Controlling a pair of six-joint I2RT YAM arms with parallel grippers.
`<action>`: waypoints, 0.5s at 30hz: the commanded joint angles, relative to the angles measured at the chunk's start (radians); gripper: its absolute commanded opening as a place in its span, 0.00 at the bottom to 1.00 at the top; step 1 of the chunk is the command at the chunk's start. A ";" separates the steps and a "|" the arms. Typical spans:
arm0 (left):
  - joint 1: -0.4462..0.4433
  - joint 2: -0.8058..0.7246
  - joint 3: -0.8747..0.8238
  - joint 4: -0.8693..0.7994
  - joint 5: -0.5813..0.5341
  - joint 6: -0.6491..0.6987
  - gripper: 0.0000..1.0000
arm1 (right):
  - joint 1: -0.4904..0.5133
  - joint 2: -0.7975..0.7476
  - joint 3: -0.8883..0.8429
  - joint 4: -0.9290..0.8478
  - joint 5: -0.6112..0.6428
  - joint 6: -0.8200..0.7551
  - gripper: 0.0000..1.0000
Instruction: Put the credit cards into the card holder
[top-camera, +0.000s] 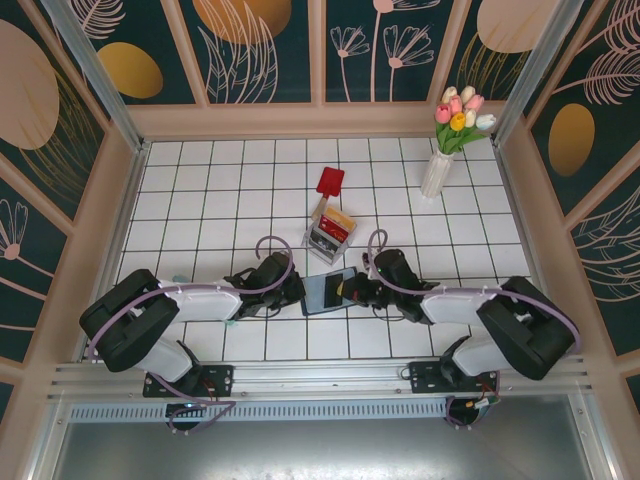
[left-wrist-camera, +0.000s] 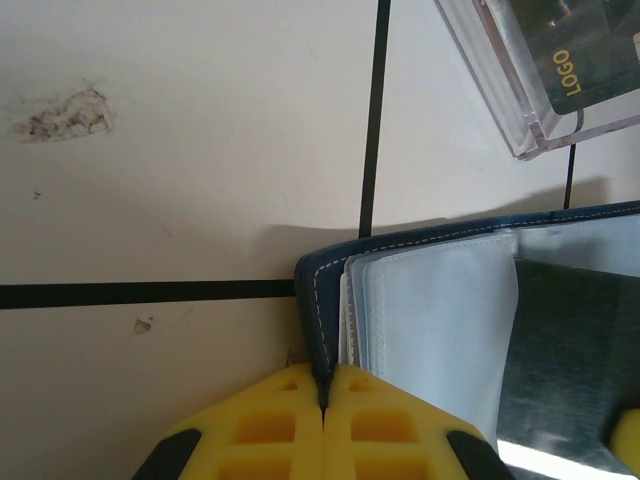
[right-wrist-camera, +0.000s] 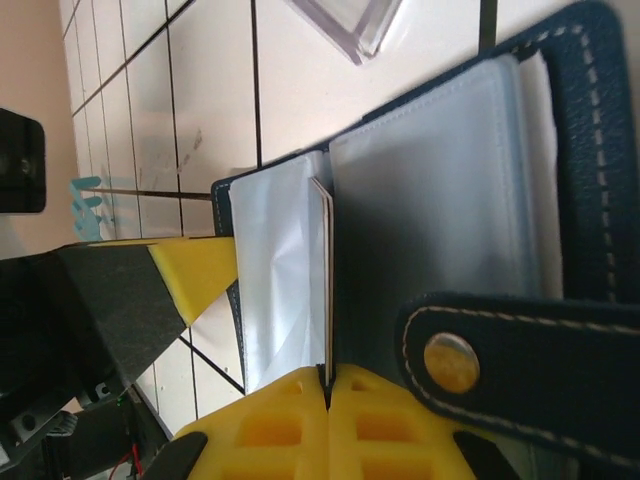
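The card holder lies open on the tiles between my two grippers, navy cover down and clear sleeves up. My left gripper is shut on the stitched navy edge of the card holder. My right gripper is shut on a thin credit card, seen edge-on. The card stands between the clear sleeves of the card holder, beside the snap tab. More credit cards, red and yellow-orange, stand in a clear box just beyond the card holder.
The clear plastic box sits close behind the card holder, with a dark card marked LOGO inside. A red spatula-like paddle lies further back. A white vase of tulips stands at the back right. Walls ring the tiled floor.
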 joint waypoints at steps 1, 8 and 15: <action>-0.002 0.027 -0.011 -0.074 -0.033 0.019 0.02 | -0.019 -0.044 -0.031 -0.091 0.049 -0.021 0.00; -0.001 0.035 -0.005 -0.069 -0.024 0.027 0.02 | -0.004 0.093 0.012 -0.002 -0.032 -0.017 0.00; -0.002 0.024 -0.008 -0.072 -0.034 0.025 0.02 | 0.014 0.163 0.060 0.022 -0.075 -0.016 0.00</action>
